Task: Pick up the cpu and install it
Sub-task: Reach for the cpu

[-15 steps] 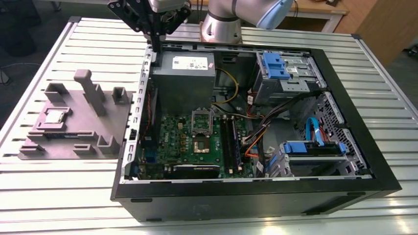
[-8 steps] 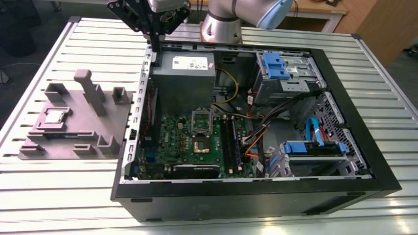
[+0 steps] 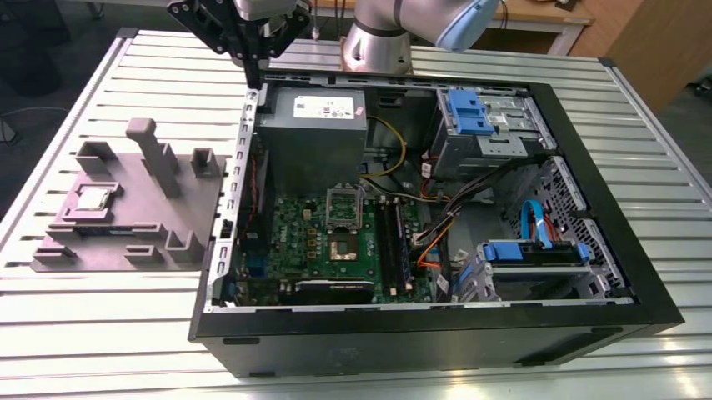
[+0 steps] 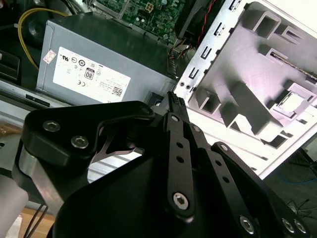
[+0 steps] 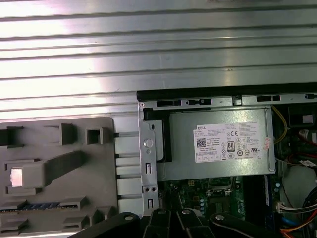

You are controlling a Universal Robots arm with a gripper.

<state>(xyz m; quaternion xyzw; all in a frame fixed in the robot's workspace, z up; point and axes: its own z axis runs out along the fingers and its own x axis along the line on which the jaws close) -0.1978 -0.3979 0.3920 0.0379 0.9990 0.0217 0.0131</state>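
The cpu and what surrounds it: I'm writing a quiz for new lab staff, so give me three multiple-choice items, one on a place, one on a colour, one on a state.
1. Where does the cpu lie?
A) on the floor
B) on the grey fixture, at the exterior view's left of the computer case
C) in a person's hand

2. What colour are the drive brackets inside the case?
A) red
B) white
C) blue

3. How is the computer case?
A) open, its inside showing
B) shut by a side panel
C) turned open side down

Answers:
1 B: it rests in a recess of the fixture, apart from the gripper.
2 C: they show bright blue.
3 A: the motherboard is in plain sight.
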